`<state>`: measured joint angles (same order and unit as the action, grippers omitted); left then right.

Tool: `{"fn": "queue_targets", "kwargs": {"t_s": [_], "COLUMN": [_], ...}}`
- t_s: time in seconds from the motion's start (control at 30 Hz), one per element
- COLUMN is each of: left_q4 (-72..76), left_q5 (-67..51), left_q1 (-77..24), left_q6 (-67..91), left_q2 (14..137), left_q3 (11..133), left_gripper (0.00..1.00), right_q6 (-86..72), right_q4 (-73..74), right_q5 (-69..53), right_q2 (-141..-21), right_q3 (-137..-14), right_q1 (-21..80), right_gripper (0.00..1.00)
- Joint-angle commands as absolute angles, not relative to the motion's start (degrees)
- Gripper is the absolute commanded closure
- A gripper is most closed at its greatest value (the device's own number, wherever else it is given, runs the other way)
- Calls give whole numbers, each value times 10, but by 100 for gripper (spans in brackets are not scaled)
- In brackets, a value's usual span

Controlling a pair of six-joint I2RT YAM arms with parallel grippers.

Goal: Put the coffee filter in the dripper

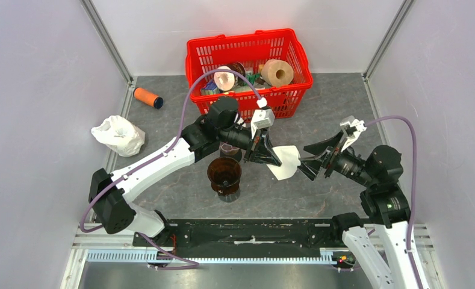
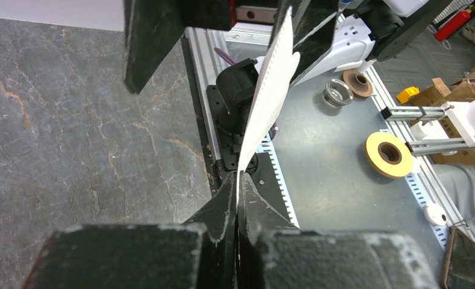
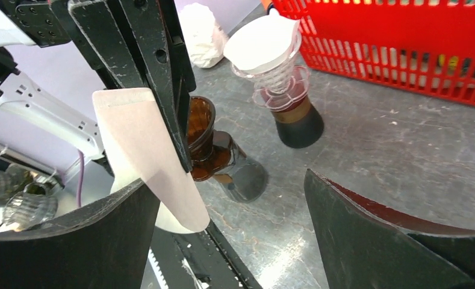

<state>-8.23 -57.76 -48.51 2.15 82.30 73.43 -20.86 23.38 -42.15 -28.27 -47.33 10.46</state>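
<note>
My left gripper (image 1: 270, 155) is shut on one edge of a white paper coffee filter (image 1: 286, 161) and holds it in the air to the right of the brown dripper (image 1: 224, 174), which sits on a dark carafe. In the left wrist view the filter (image 2: 268, 96) stands edge-on out of the closed jaws (image 2: 238, 180). My right gripper (image 1: 304, 160) is open, its jaws on either side of the filter's free edge. In the right wrist view the filter (image 3: 144, 150) hangs by the left finger (image 3: 72, 241), with the brown dripper (image 3: 201, 129) behind it.
A clear dripper with a white filter in it (image 3: 266, 47) stands on a dark base behind the brown one, mostly hidden under my left arm from above. A red basket (image 1: 250, 90) of items is at the back. An orange spool (image 1: 147, 97) and a white bag (image 1: 117, 134) lie left.
</note>
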Motion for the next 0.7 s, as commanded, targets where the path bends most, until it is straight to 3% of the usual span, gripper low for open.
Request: {"fn": "queue_targets", "kwargs": {"t_s": [0.0, 0.67], "left_q4": [-50, -25], "left_q5": [-603, -609], "left_q1": [-487, -487], "left_q6": [42, 68], "left_q2": [827, 839], "left_q3": [740, 741], "left_gripper": [98, 98], "right_q6": [-258, -412], "right_q4": [143, -103], "right_q5": [-487, -540], "right_q2": [-309, -366], "right_q3": [-448, -374], "right_q1": [106, 107], "right_gripper": [6, 17]}}
